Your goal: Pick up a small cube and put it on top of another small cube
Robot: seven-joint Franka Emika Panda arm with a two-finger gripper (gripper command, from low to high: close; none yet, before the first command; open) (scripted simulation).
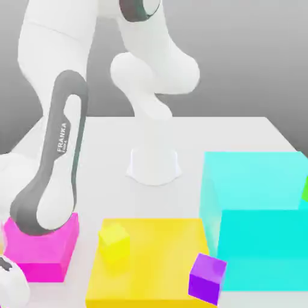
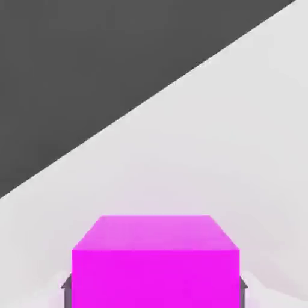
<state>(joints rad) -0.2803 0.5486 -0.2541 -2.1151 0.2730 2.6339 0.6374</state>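
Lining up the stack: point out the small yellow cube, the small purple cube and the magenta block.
Small yellow cube point(image 1: 114, 242), exterior view, its front face.
Small purple cube point(image 1: 207, 278), exterior view, its front face.
Magenta block point(image 2: 156, 274), hand view, its near face.

Bystanders on the white table point(image 1: 252, 129)

We see a big cyan block point(image 1: 258, 210) (tallest here) touching a flat yellow slab point(image 1: 156, 264), with a magenta block point(image 1: 45, 249) apart.
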